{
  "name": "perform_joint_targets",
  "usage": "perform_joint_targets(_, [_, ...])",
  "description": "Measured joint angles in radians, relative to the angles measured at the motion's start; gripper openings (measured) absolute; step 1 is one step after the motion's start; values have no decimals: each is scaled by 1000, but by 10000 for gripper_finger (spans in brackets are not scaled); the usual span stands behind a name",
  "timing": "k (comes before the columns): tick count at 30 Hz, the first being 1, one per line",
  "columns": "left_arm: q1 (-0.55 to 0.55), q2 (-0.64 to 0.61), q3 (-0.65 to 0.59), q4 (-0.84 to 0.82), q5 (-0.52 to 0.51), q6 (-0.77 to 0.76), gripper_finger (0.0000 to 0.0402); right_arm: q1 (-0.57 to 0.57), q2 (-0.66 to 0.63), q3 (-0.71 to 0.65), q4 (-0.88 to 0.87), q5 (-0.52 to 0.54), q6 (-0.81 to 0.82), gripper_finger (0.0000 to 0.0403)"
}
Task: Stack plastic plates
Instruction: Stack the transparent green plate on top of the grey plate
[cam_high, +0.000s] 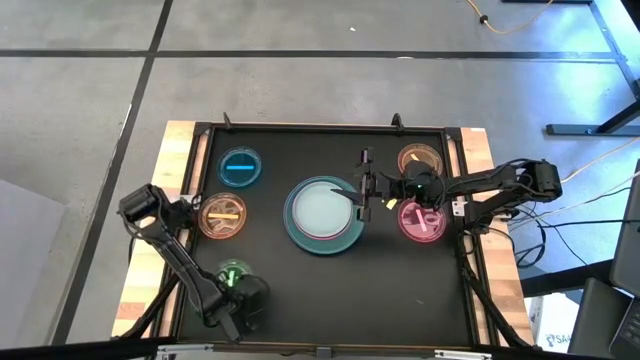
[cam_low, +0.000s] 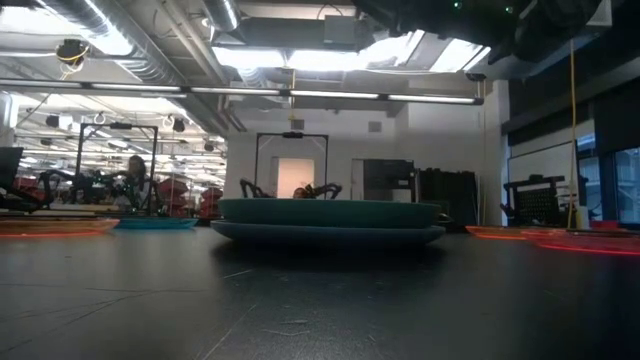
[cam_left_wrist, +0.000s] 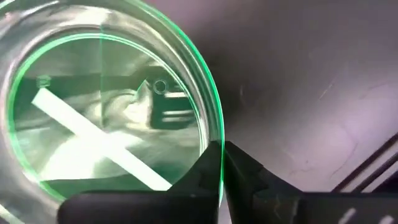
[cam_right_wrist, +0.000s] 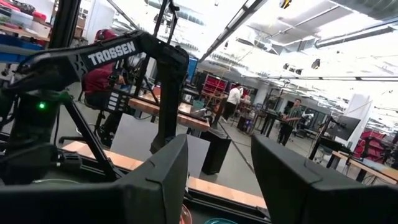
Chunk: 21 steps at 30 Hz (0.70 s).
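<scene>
Two plates stacked: a medium pale-mint round plastic plate (cam_high: 322, 208) sat inside the large teal round plastic plate (cam_high: 325, 240) at table centre.
Loose plates: small blue (cam_high: 240, 167), orange (cam_high: 222, 215), amber (cam_high: 419, 158) and magenta (cam_high: 422, 221) translucent dishes lay apart around the stack.
Left gripper (cam_left_wrist: 219, 163): pinched on the rim of the small green translucent dish (cam_left_wrist: 106, 112), near the table's front-left corner.
Right gripper (cam_high: 364, 190): fingers parted and empty, hovering at the stack's right edge.
Risk: judged that the thin edge grip could let the green dish tilt or slip free on lifting.
Second risk: the right arm stood near the stack, so a collision looked possible on delivery.
</scene>
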<state>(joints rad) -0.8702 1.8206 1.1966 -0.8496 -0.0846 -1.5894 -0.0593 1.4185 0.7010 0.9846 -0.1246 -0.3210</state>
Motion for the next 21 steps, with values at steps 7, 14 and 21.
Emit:
perform_joint_targets(7, [51, -1, 125, -126, -144, 223, 3, 1, 0, 0, -74, 0, 52, 172])
perform_joint_targets(14, [144, -2, 200, -155, -253, 569, 3, 47, 0, 0, -158, 3, 81, 172])
perform_joint_targets(21, [249, -2, 224, -153, -318, 859, 3, 155, -38, 0, -291, 140, 33, 172])
